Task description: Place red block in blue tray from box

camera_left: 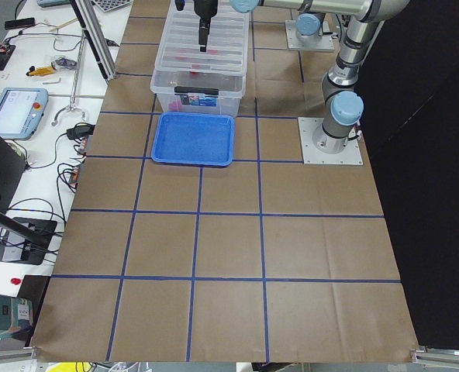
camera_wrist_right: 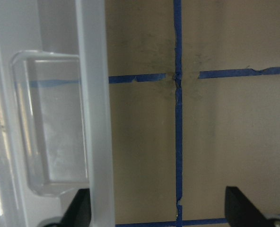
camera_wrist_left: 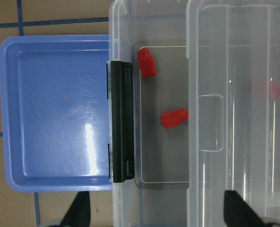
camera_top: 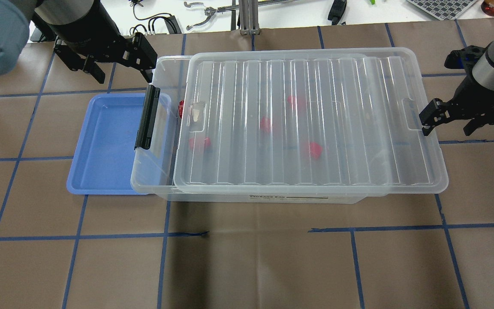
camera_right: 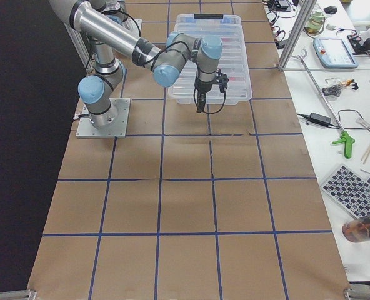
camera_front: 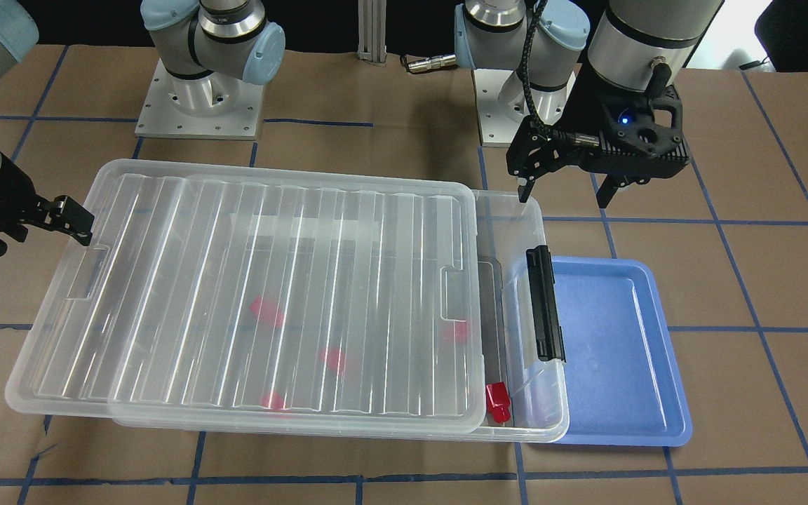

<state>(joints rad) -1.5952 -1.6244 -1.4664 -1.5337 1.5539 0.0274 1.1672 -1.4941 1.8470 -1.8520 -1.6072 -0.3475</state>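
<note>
The clear box (camera_top: 161, 189) stands mid-table with its ribbed lid (camera_top: 307, 120) slid toward my right, which leaves a gap at the black latch (camera_top: 146, 116) end. One red block (camera_wrist_left: 146, 62) lies uncovered in that gap; it also shows in the front view (camera_front: 497, 402). A second red block (camera_wrist_left: 174, 118) lies half under the lid's edge. Several more show blurred under the lid. The blue tray (camera_top: 109, 141) lies empty against the latch end. My left gripper (camera_top: 122, 73) hovers open and empty above the box's far latch corner. My right gripper (camera_top: 448, 126) is open and empty at the lid's other short end.
Brown paper with blue tape lines (camera_top: 251, 234) covers the table. The arm bases (camera_front: 197, 98) stand behind the box. In the right wrist view the lid's handle recess (camera_wrist_right: 50, 118) sits left of my right gripper (camera_wrist_right: 159, 213), with table under it.
</note>
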